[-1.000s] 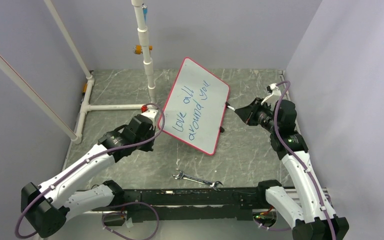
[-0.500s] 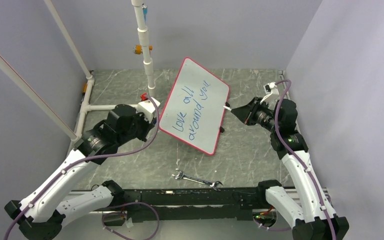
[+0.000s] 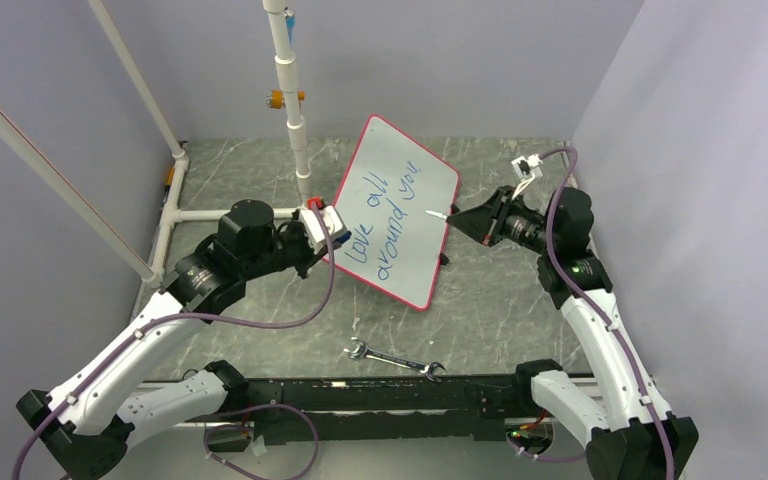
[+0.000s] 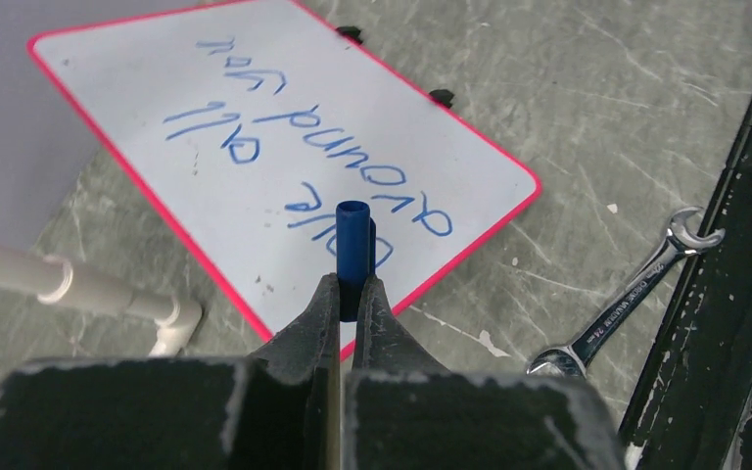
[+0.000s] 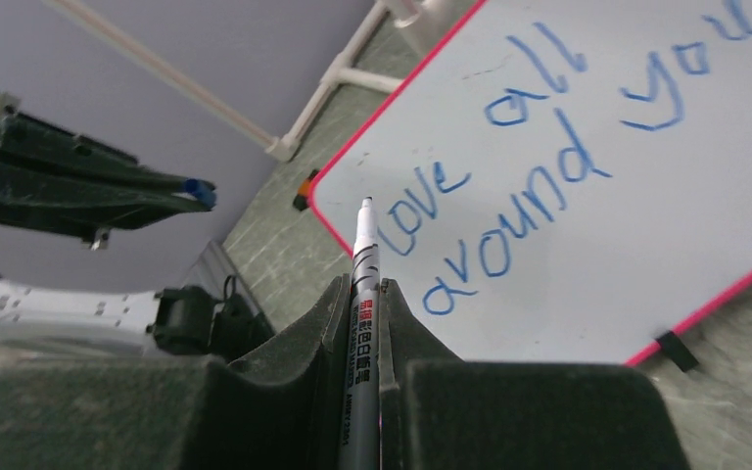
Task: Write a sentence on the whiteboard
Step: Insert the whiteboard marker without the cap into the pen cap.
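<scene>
Whiteboard (image 3: 422,245) lies on the table (image 3: 500,300) between the two arms, with the blue sentence (image 3: 385,220) already written across it in two lines. The right gripper (image 3: 460,215) is clenched on the uncapped marker (image 5: 362,284), whose tip hangs above the board's right edge and points left. The left gripper (image 3: 332,228), at the opposite edge, pinches the blue cap (image 4: 352,245) with its open end facing back across the board. Capping would seem to come next, and it needs those two long axes lined up; tip and cap are well apart.

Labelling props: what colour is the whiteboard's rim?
Rim of the whiteboard is red-pink; left wrist view shows it best.
</scene>
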`<control>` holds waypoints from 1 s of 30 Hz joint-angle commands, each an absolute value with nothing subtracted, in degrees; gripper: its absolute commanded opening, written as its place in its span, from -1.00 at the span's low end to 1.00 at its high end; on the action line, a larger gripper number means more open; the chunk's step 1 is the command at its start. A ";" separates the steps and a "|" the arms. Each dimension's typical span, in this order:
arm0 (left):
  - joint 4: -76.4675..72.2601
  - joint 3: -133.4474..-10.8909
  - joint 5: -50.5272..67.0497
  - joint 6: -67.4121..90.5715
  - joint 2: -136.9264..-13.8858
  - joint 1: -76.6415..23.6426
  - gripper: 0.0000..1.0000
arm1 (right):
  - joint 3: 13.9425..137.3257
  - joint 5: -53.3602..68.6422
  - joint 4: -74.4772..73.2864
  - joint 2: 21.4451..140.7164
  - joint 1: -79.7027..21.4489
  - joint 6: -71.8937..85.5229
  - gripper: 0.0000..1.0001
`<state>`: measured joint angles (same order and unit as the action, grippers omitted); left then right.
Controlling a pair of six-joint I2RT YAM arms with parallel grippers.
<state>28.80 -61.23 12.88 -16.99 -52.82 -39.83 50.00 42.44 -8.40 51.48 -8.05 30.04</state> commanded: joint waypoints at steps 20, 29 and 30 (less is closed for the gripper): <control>22.71 -56.58 25.16 -24.96 -53.05 -39.21 -1.00 | 59.71 51.26 -4.46 62.02 -25.14 22.80 -1.00; 23.20 -57.17 25.72 -24.71 -54.09 -39.20 -1.00 | 59.78 53.00 -3.91 62.64 -27.13 22.31 -1.00; 23.18 -57.16 25.81 -24.70 -54.18 -39.20 -1.00 | 59.89 52.95 -4.08 62.71 -27.40 22.14 -1.00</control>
<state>24.67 -56.62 24.21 -24.27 -53.91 -39.40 58.22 51.11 -6.74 62.67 -26.41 23.94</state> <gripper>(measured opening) 0.033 0.132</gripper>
